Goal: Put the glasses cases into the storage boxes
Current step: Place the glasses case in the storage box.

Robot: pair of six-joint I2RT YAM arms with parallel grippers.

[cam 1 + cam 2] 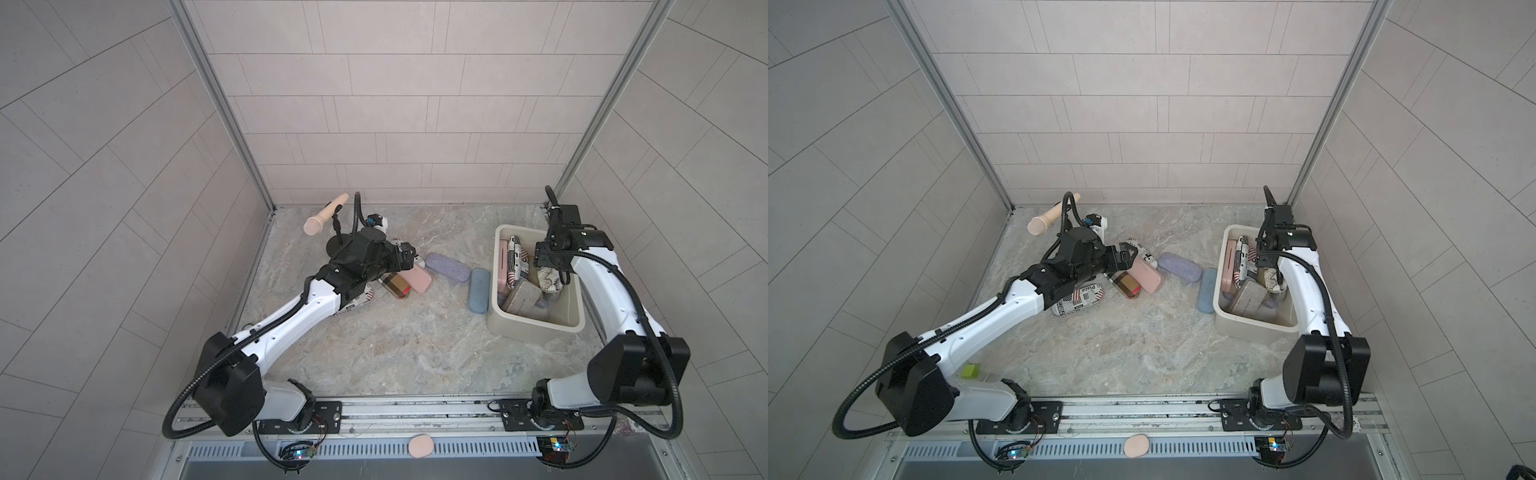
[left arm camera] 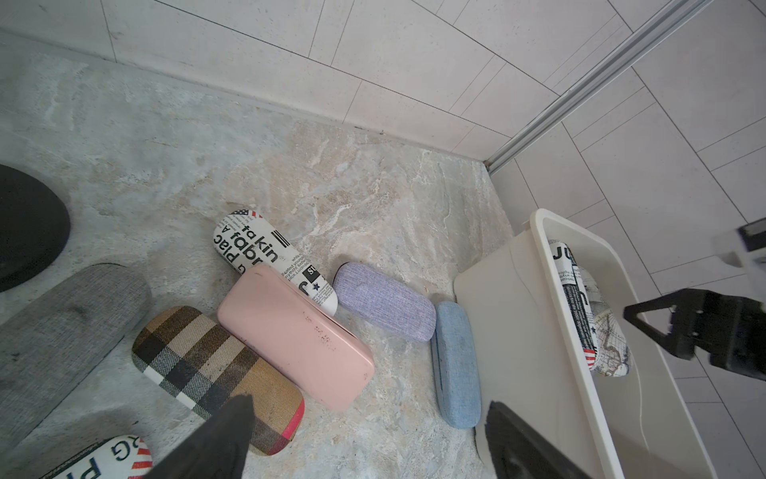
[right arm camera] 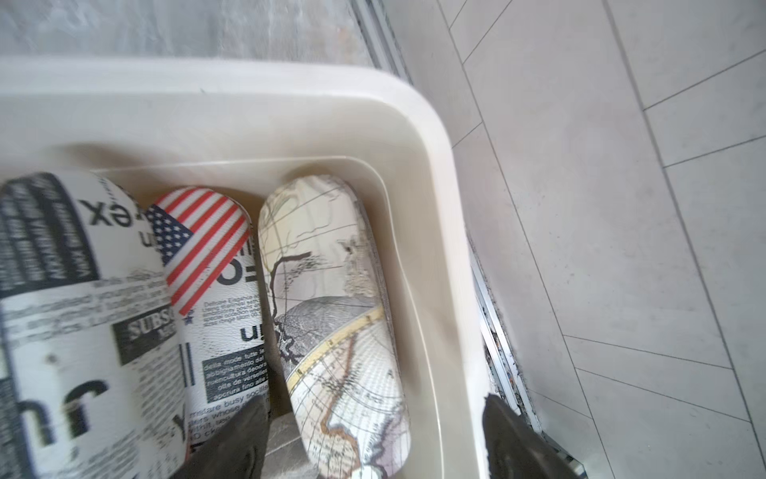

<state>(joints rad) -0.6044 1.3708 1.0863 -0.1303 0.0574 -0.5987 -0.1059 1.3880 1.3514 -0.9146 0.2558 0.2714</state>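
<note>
Risk: right gripper [image 3: 372, 398], jaws spread, straddles the cream tub [image 3: 414, 108] wall over the map-print case [image 3: 331, 290] lying inside, so it could hook the rim. Left gripper [image 2: 369, 401], also spread, hovers above the pink case [image 2: 294, 336], which overlaps the newspaper-print case [image 2: 215, 373] and might skid when pinched.

White-shelled left arm [image 1: 286, 320] and right arm [image 1: 594, 286], black joint housings [image 1: 228, 386], ribbed black cables [image 1: 356, 212], screwed base plates [image 1: 330, 411]

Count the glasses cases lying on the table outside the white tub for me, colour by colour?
Newspaper-print cases: 2
Pink case: 1
Plaid case: 1
Grey case: 1
Lavender case: 1
Light blue case: 1
Total: 7
</note>
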